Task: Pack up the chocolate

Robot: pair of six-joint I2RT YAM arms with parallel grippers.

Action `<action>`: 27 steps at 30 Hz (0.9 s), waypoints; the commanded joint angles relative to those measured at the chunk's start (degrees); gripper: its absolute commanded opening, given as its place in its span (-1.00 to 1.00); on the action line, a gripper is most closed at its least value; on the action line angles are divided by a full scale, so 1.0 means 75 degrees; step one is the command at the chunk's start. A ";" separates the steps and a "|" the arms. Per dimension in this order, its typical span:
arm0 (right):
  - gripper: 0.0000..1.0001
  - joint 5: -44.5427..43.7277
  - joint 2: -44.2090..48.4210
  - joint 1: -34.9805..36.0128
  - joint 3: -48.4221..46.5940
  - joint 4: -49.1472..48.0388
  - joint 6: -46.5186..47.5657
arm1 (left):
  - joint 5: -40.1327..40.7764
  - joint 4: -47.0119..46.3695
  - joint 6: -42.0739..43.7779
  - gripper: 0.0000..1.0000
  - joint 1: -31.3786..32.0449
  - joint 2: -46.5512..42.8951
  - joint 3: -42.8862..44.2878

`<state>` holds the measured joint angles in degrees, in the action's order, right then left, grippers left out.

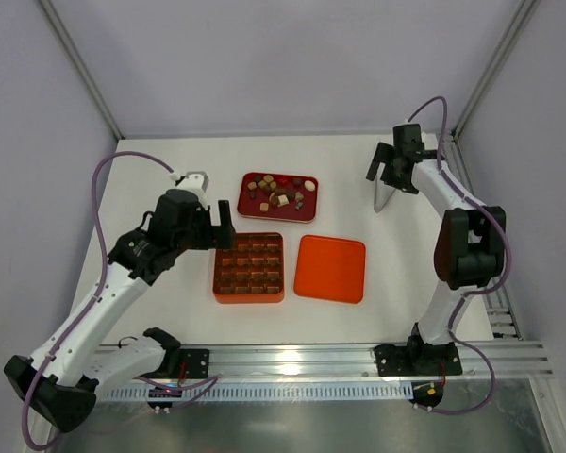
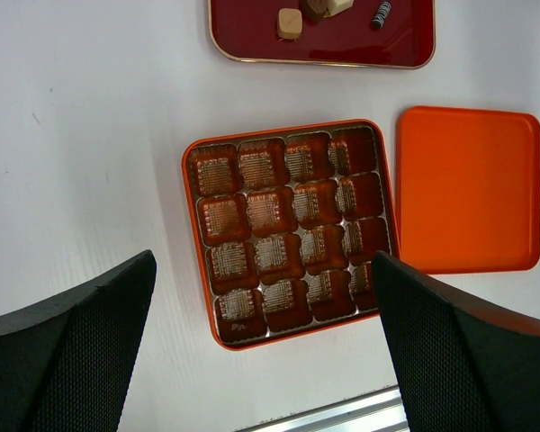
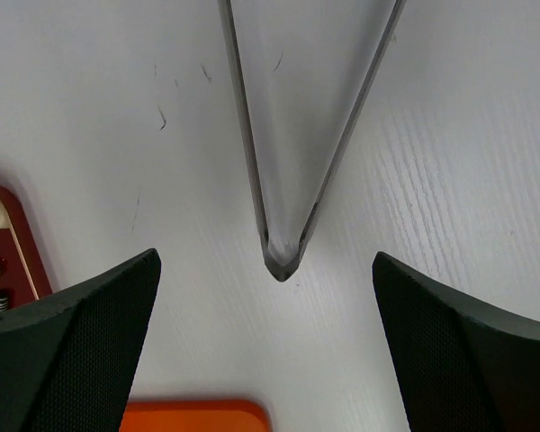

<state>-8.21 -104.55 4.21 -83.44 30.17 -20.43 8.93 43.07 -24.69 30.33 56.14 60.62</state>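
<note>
Nearest to me, the ribbed aluminium rail (image 1: pixel 292 357) is running along the near edge of the white table (image 1: pixel 170 160), carrying both arm bases. I am starting at the left. The left gripper (image 2: pixel 264 259) is hanging spread wide and holding nothing. Its black fingers (image 2: pixel 81 351) are showing a fine dimpled mesh texture. A purple cable (image 1: pixel 99 189) is looping over that arm.

Under it, the square orange box (image 1: pixel 249 296) is lying open on the table. Its rounded corners are framing a four-by-four grid of cells. A glossy brown insert is lining the cells, and each floor is showing a waffle pattern.

Behind the box, the dark red tray (image 2: pixel 342 40) is sitting flat, an oblong with rounded corners and a thin pale rim. The chocolate (image 1: pixel 275 192) is lying loose inside this tray, small cubes and rounded lumps in dark brown, tan and cream.

Just right of the box, the smooth orange lid (image 1: pixel 330 268) is lying flat, close beside it but apart.

Further right, a V-shaped pair of brushed metal tongs (image 3: pixel 288 180) is resting on the table, its pointed end facing the near edge. The right gripper (image 3: pixel 265 258) is hovering over that point with its meshed fingers (image 3: pixel 450 351) released wide on either side. They are not touching the metal.
</note>
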 commanded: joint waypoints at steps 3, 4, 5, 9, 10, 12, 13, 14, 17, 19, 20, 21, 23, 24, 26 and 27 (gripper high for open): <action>1.00 0.0004 -0.1209 -0.0186 -0.1623 0.0710 0.0075 | -0.0007 -0.0375 0.0280 1.00 0.0023 -0.0020 0.0108; 1.00 0.0004 -0.1374 -0.0198 -0.1915 0.0781 0.0063 | -0.0007 -0.0375 0.0303 0.99 0.0023 -0.0009 0.0132; 1.00 -0.0030 -0.1527 -0.0221 -0.2092 0.0944 0.0017 | -0.0007 -0.0375 0.0315 0.99 0.0023 0.0014 0.0132; 1.00 -0.0229 -0.2253 -0.0244 -0.2912 0.1425 0.0005 | 0.0005 -0.0375 0.0374 0.99 0.0023 0.0085 0.0191; 0.99 -0.0195 -0.2371 -0.0256 -0.2914 0.1438 0.0005 | 0.0005 -0.0375 0.0374 0.99 0.0023 0.0120 0.0202; 0.99 -0.0160 -0.2465 -0.0268 -0.2890 0.1274 -0.0054 | 0.0005 -0.0375 0.0374 1.00 0.0023 0.0132 0.0226; 1.00 -0.0160 -0.2617 -0.0256 -0.2937 0.1285 -0.0054 | 0.0005 -0.0387 0.0374 0.99 0.0023 0.0178 0.0226; 0.99 -0.0148 -0.2688 -0.0268 -0.2984 0.1332 -0.0054 | -0.0007 -0.0375 0.0385 1.00 0.0023 0.0190 0.0226; 1.00 -0.0206 -0.2969 -0.0291 -0.3195 0.1368 -0.0077 | -0.0030 -0.0399 0.0362 0.99 0.0023 0.0226 0.0226; 0.99 -0.0160 -0.3098 -0.0315 -0.3242 0.1297 -0.0077 | -0.0030 -0.0422 0.0374 0.99 0.0011 0.0249 0.0226; 1.00 -0.0206 -0.3157 -0.0315 -0.3277 0.1297 -0.0066 | -0.0030 -0.0434 0.0385 0.99 0.0023 0.0284 0.0226; 1.00 -0.0218 -0.3227 -0.0338 -0.3393 0.1309 -0.0054 | -0.0030 -0.0434 0.0374 0.99 0.0023 0.0284 0.0214; 1.00 -0.0218 -0.3367 -0.0385 -0.3488 0.1321 -0.0042 | -0.0030 -0.0446 0.0385 0.99 0.0023 0.0342 0.0203; 0.99 -0.0230 -0.3403 -0.0408 -0.3546 0.1332 -0.0042 | -0.0030 -0.0457 0.0385 0.99 0.0023 0.0343 0.0191; 0.99 -0.0242 -0.3520 -0.0409 -0.3582 0.1344 -0.0031 | -0.0019 -0.0481 0.0385 0.99 0.0023 0.0389 0.0179; 0.98 -0.0253 -0.3532 -0.0409 -0.3593 0.1332 -0.0031 | -0.0030 -0.0481 0.0385 0.99 0.0023 0.0390 0.0167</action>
<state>-8.91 -130.87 1.54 -107.57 39.97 -20.69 8.93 42.09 -22.81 30.33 58.78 60.62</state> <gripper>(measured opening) 0.994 0.996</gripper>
